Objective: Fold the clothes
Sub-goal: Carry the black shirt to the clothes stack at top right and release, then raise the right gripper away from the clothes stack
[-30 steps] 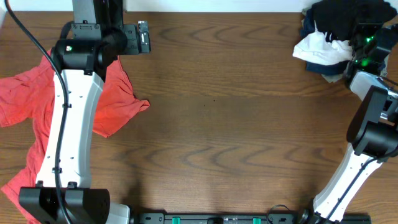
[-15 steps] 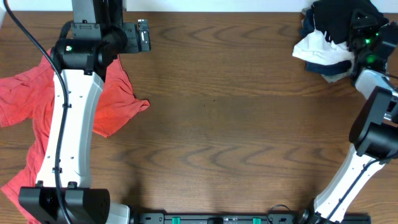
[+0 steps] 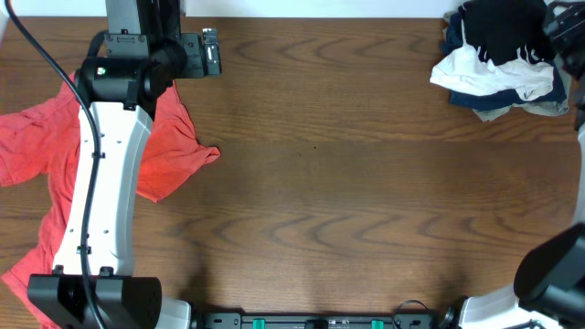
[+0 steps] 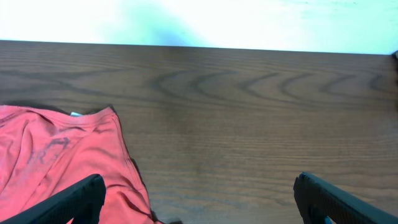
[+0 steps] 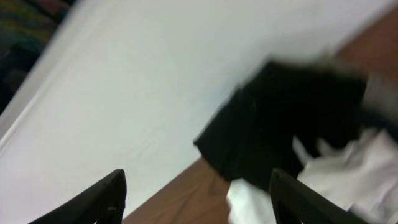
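Coral-red T-shirt [image 3: 37, 146] is lying crumpled, probably awaiting flattening. Left gripper [image 4: 199, 202] is hanging beside it, spread and empty. Right gripper [image 5: 196, 199], fingers released, is facing the clothes pile [image 3: 498, 64].

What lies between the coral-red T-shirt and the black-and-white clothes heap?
Only bare brown wooden tabletop separates the limp coral-red T-shirt and the black-and-white clothes heap; the overhead view shows it.

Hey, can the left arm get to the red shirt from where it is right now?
Probably yes: the left gripper hangs open right beside the red T-shirt, which lies uncovered on the table, nothing between them.
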Controlling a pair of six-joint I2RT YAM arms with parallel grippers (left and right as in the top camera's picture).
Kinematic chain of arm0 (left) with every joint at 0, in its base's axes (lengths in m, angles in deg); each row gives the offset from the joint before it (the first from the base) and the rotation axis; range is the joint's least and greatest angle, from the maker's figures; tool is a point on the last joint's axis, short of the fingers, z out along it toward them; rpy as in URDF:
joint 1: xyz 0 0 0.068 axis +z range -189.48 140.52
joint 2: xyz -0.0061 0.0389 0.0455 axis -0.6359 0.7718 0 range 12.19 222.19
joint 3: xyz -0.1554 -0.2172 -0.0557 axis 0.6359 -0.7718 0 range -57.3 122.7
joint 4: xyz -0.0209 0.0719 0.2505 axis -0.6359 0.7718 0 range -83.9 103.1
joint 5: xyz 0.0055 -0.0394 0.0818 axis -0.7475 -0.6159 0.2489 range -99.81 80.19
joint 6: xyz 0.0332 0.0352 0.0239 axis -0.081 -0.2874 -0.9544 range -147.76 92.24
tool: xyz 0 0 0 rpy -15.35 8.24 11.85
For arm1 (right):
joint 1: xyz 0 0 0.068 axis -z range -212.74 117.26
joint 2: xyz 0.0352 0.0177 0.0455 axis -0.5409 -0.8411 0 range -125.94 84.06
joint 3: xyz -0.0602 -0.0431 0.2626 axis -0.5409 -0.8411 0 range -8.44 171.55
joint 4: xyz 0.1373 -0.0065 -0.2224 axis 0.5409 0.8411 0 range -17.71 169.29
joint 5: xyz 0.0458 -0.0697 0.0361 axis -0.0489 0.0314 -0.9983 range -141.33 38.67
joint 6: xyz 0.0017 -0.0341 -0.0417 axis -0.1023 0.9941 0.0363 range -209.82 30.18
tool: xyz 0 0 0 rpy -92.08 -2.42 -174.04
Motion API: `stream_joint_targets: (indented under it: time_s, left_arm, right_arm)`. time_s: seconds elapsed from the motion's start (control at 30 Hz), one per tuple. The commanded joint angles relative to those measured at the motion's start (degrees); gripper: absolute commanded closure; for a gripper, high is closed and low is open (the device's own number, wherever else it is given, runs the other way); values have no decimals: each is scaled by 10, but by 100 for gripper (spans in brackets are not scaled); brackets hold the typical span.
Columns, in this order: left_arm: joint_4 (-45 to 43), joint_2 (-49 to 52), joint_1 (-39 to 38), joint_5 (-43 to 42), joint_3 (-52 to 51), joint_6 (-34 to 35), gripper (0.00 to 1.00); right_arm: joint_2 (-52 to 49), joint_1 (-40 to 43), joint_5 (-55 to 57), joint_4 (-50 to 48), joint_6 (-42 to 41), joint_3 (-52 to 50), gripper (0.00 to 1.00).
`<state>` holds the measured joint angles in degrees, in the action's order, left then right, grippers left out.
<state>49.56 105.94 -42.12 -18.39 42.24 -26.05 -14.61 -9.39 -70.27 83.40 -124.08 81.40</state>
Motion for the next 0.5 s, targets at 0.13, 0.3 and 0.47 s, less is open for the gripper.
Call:
stream_joint_targets:
  time_s: [0.13,0.3,0.47]
  left_arm:
    - [-1,34,0,1,-8,19,2]
    - [-1,61,-4,1,-8,19,2]
    - [-7,81,-4,1,-8,18,2]
  right_arm:
    - [-49,-43,151,-132,152,3,23]
    - [-113,-47,174,-222,162,40,18]
    - [-222,-52,174,-89,226,215,11]
